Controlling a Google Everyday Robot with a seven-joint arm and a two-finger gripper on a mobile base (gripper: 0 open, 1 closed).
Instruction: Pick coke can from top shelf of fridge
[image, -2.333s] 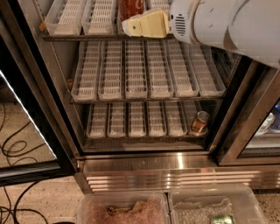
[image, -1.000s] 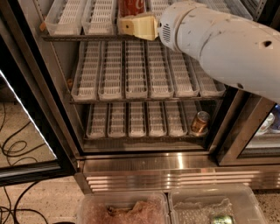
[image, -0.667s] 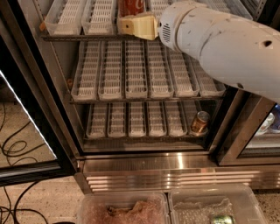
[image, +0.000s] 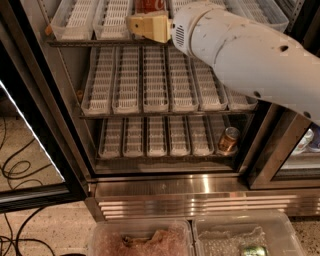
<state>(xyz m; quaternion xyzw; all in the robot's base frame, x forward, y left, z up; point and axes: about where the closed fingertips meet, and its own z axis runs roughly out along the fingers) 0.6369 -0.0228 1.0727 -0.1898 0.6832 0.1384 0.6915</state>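
Speckled flooring (image: 45, 225) with dark cables (image: 15, 172) looping over it lies at the left, in front of the fridge (image: 165, 189), whose black-framed glass door (image: 35, 130) stands open on that side. Compared with the view a moment ago, the gripper (image: 146, 26) has slid a little to the left along the front edge of the top shelf (image: 80, 20), and the thick white arm (image: 250, 55) behind it has come left with it, still slanting in from the right and covering the right ends of the upper two racks. The coke can (image: 150, 4) has not moved: it stands upright on the top shelf, in a lane left of centre, cut off by the upper edge of the view. The tan gripper now sits directly in front of the can's lower part and overlaps it, but from this angle I cannot tell whether it is open, closed, or gripping the can. Counting what shows: three racks of white slotted trays, one red coke can, and one copper-gold can (image: 229, 140) standing at the right end of the bottom rack (image: 150, 137). Nearest the camera, below the ribbed steel base, are two clear plastic bins side by side, the left bin (image: 100, 235) holding brownish crumpled material and the right bin (image: 220, 239) holding one green can (image: 254, 250).
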